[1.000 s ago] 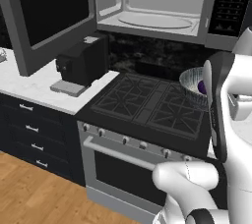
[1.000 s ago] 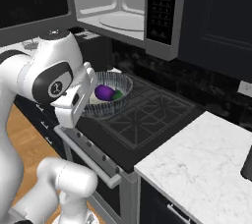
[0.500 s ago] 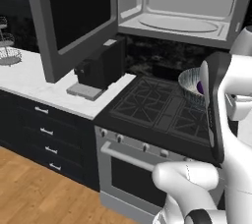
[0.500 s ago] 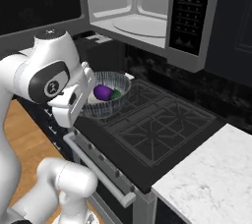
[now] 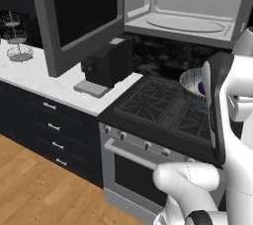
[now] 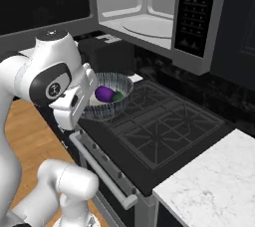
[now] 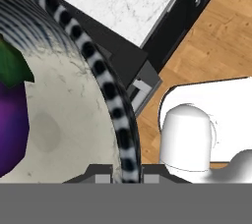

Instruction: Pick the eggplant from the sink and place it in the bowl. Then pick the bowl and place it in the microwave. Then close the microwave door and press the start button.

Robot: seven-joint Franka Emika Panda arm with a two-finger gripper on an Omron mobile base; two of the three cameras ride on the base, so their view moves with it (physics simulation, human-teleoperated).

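My hand (image 7: 125,179) is clamped on the rim of the round deep bowl (image 6: 106,102), ribbed dark grey outside and pale speckled grey inside: in the hand view the striped rim runs straight down between my two dark finger tips, one inside the wall and one outside. The bowl hangs in the air over the front left part of the black gas stove (image 6: 164,131), below and in front of the big dark microwave (image 6: 191,19) with its light grey cavity and round glass turntable (image 5: 188,22). The large flat dark grey microwave door (image 5: 81,17) stands swung wide open to the left. The small glossy purple eggplant (image 6: 104,93) with its green-dark stem cap lies loose in the bottom of the bowl, so the first step looks done and I am on the carry to the microwave. I judge the bowl to be stiff and fairly light, but held by one edge it wants to tip away from my pinch, and its smooth wall could slide between the tips. The eggplant is slick and rounded, and it should roll toward the low side if I tilt. So I would keep the rim level and move gently. The rim seems the only sensible place to hold, since the bowl is far too wide for my fingers to span.
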